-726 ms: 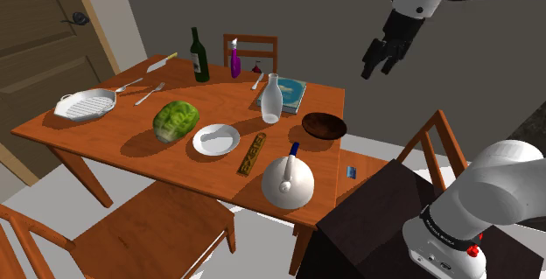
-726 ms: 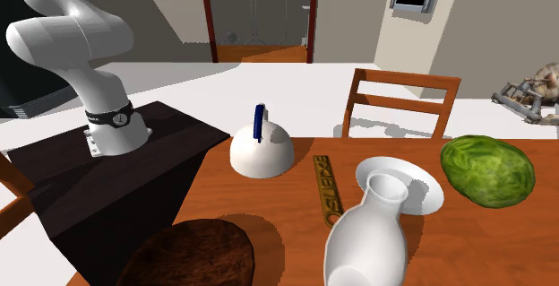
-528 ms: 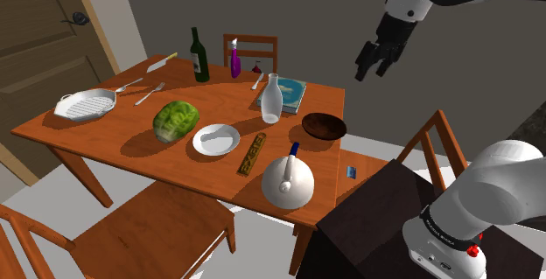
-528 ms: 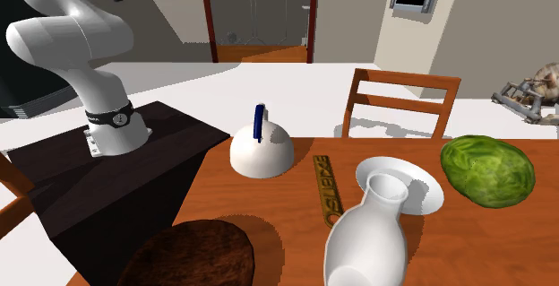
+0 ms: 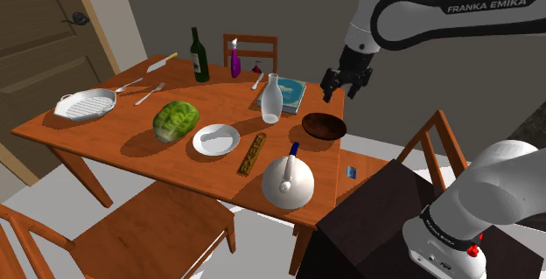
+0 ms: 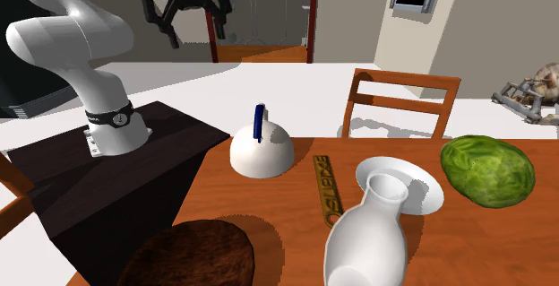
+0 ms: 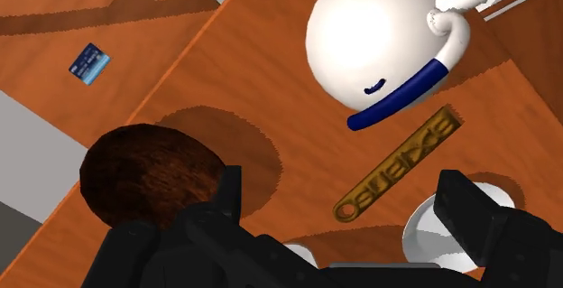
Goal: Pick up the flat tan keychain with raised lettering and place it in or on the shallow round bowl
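While hanging well above keychain [image 7: 397,164], fingers [image 7: 226,201] spread wide, gripping nothing, touching nothing.

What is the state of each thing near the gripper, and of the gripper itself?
gripper: open, holding nothing
keychain: lying flat on the table, not held
white bowl: upright, empty
brown bowl: upright, empty
kettle: upright, handle raised
green bottle: upright
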Controlling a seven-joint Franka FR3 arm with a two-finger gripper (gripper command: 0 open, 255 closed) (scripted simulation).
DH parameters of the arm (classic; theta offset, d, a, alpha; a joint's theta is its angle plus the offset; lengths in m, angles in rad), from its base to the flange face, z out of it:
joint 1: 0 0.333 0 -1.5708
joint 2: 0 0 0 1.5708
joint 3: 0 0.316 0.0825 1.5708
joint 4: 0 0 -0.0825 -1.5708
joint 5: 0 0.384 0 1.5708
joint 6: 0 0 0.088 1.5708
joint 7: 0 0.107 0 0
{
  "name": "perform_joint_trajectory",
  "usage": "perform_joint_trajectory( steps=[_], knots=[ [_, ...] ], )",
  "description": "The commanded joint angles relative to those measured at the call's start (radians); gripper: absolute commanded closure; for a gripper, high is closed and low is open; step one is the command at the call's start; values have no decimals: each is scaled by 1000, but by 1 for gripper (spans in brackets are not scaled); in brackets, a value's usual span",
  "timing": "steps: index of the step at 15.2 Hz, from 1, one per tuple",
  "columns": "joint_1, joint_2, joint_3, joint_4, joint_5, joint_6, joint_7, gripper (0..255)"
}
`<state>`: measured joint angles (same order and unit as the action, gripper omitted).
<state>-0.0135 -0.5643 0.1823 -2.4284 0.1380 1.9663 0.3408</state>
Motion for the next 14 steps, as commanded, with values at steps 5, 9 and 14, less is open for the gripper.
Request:
perform_joint_trajectory(
  steps=[5,9,14],
  knots=[
    [-21,207,105,40,-9,158,190,0],
    [-37,361,164,90,-52,248,329,0],
    [-43,571,209,186,-152,334,521,0]
  ],
)
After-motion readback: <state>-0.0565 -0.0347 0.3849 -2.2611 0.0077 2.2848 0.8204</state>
